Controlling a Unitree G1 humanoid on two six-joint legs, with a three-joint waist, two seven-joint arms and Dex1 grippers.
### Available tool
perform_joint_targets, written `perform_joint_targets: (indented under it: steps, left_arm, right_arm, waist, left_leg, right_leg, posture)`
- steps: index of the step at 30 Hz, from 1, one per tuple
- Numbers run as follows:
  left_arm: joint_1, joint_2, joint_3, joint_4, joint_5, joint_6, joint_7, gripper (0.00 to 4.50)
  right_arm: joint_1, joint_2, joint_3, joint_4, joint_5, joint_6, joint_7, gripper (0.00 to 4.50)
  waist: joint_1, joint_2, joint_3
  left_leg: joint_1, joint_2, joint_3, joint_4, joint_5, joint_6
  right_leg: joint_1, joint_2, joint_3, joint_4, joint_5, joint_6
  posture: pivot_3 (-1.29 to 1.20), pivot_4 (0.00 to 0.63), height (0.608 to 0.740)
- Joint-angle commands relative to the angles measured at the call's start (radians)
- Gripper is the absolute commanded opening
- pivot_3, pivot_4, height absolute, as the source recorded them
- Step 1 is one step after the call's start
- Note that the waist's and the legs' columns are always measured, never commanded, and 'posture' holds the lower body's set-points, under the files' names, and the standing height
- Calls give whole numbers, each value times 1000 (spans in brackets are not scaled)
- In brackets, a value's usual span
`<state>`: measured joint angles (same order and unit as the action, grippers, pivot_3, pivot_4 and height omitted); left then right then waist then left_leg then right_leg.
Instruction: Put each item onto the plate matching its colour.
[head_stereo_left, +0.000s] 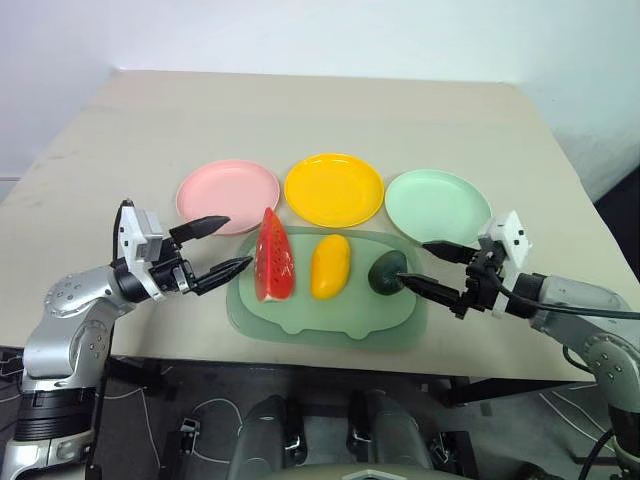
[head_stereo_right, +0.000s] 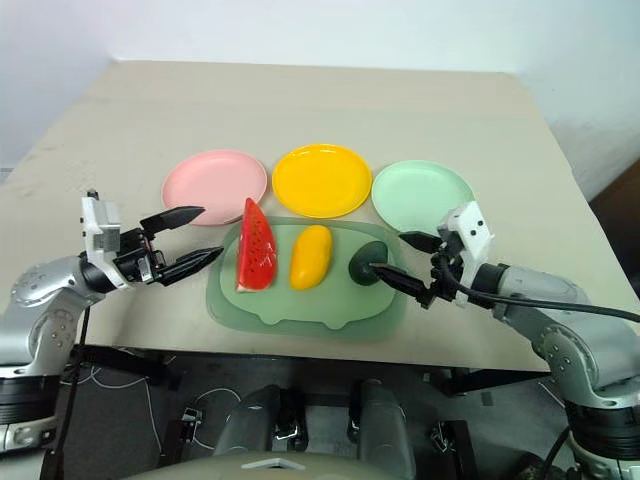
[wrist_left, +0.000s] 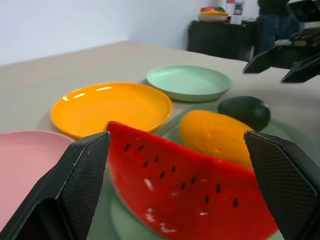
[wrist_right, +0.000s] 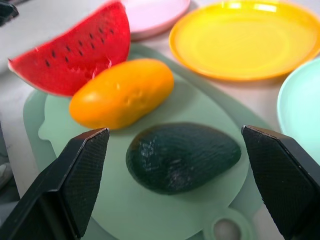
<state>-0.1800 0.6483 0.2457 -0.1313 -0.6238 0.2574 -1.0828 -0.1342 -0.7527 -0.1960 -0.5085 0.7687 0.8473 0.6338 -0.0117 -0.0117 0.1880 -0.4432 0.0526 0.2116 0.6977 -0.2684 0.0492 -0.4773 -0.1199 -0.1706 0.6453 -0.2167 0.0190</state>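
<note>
On the light green mat (head_stereo_left: 330, 315) lie a red watermelon wedge (head_stereo_left: 273, 257), a yellow-orange mango (head_stereo_left: 330, 266) and a dark green avocado (head_stereo_left: 387, 271), side by side. Behind them stand three bare plates: pink (head_stereo_left: 228, 195), yellow (head_stereo_left: 334, 188) and mint green (head_stereo_left: 437, 205). My left gripper (head_stereo_left: 218, 246) hangs open just left of the watermelon, its fingers pointing at it. My right gripper (head_stereo_left: 432, 266) is open too, its lower fingertip close beside the avocado. In the wrist views the watermelon (wrist_left: 185, 185) and the avocado (wrist_right: 182, 156) lie between the spread fingers, apart from them.
The beige table (head_stereo_left: 320, 110) stretches bare behind the plates to the white wall. The mat's front edge lies near the table's front edge. Dark furniture and a person (wrist_left: 272, 20) stand far off in the left wrist view.
</note>
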Motion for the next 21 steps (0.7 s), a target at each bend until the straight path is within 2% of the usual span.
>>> perform_joint_targets:
  steps: [1, 15, 21]
  left_arm:
    - [-8, 4, -10, -41, -13, 0, -10, 4488]
    - [-81, -13, -67, -62, -20, 35, -15, 4488]
    - [-85, -15, -75, -68, -13, 46, -16, 4488]
  right_arm:
    - [-46, 20, 11, -36, 18, 46, -58, 4500]
    - [-149, 130, 118, -25, 6, 266, -249, 4500]
    - [-161, 134, 180, 3, -87, 248, -280, 4500]
  waist:
    - [-1, 0, 0]
    - [-1, 0, 0]
    - [-2, 0, 0]
  left_leg:
    - [0, 0, 0, 0, 0, 0]
    - [-1, 0, 0, 0, 0, 0]
    - [0, 0, 0, -1, 0, 0]
  right_leg:
    - [0, 0, 0, 0, 0, 0]
    - [0, 0, 0, 0, 0, 0]
    - [-1, 0, 0, 0, 0, 0]
  posture:
    - [0, 150, 696]
    - [0, 150, 696]
    - [0, 150, 696]
